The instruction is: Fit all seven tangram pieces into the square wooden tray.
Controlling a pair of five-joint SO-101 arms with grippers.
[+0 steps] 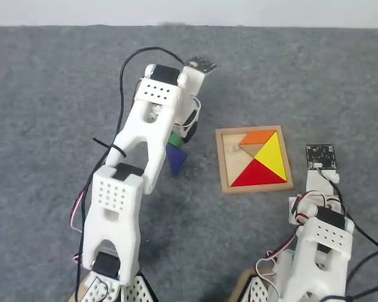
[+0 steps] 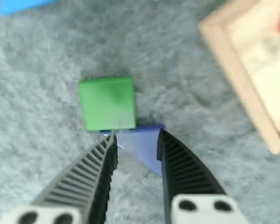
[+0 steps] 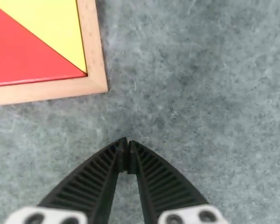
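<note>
The square wooden tray (image 1: 258,187) sits right of centre in the high view on the grey, felt-like table (image 1: 63,82), turned only slightly off the frame's edges. Three flat, smooth pieces lie in it. A yellow triangle (image 1: 273,156) has its long side along the right wall and its apex toward the tray's middle. A red triangle (image 1: 257,174) has its long side along the lower wall and its apex pointing up. A smaller orange piece (image 1: 257,136) lies against the upper wall. The left part of the tray floor is bare pale wood.

Left of the tray, beside the white left arm (image 1: 145,119), a green square (image 1: 174,138) peeks out. A dark blue triangle (image 1: 176,160) lies just below it, its tip pointing toward the lower edge of the frame.

In the left wrist view the green square (image 2: 107,103) lies flat near the centre, its sides roughly parallel to the frame. The blue triangle (image 2: 144,147) touches the square's lower edge with its broad side. The left tool (image 2: 135,136) has its ribbed black fingers apart, one at each end of that broad side. A lighter blue piece (image 2: 18,4) sits in the upper left corner, and a corner of the tray (image 2: 219,35) is at the upper right.

The right arm (image 1: 321,239) stands at the lower right of the high view. In the right wrist view the right tool (image 3: 127,144) has its tips pressed together over the table, below the tray's corner (image 3: 91,42).
</note>
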